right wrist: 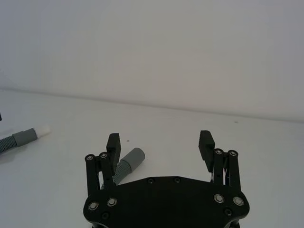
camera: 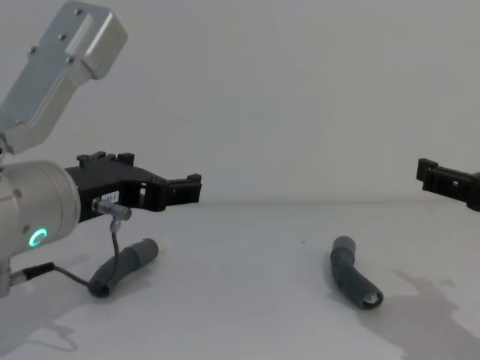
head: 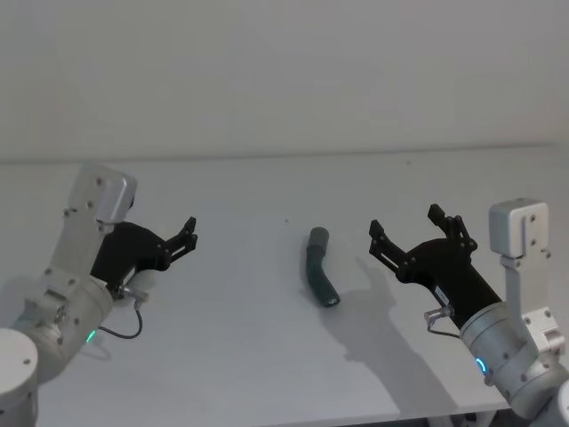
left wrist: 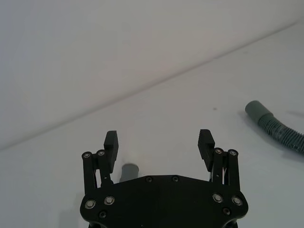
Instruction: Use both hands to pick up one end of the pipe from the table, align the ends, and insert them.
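Both pipe pieces are lying on the counter (head: 249, 356), well apart. The collared piece (head: 320, 277) is resting mid-counter, near the right gripper (head: 404, 231). The white-tipped piece (camera: 124, 264) is sitting below the left gripper (head: 187, 236). Both grippers are hovering above the counter, jaws spread wide and holding nothing. As I judge it, each bent piece is lying loose, so an off-centre pinch could roll or twist it. That would leave the white tip (right wrist: 43, 129) and the collar (right wrist: 135, 156) misaligned and jamming on insertion.
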